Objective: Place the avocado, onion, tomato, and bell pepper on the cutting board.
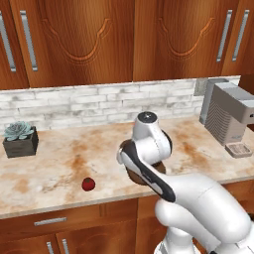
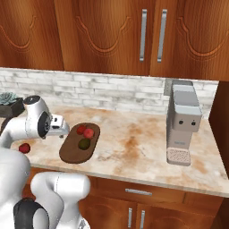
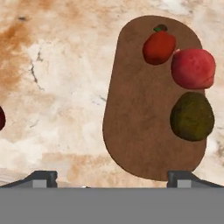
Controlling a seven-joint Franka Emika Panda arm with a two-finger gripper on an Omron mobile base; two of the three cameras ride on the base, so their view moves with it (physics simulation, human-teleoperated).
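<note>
Gripper spread wide and holding nothing, hovering over the near end of the board; avocado lying on the board beside two red items, bare wood alongside. Marble counter open toward the coffee machine; one red fruit alone near the front edge; brick wall and wooden cabinets behind.

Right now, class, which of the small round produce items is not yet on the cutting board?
The red one lying alone on the bare counter. The other three sit together on the cutting board: two reddish items and the dark avocado.
</note>
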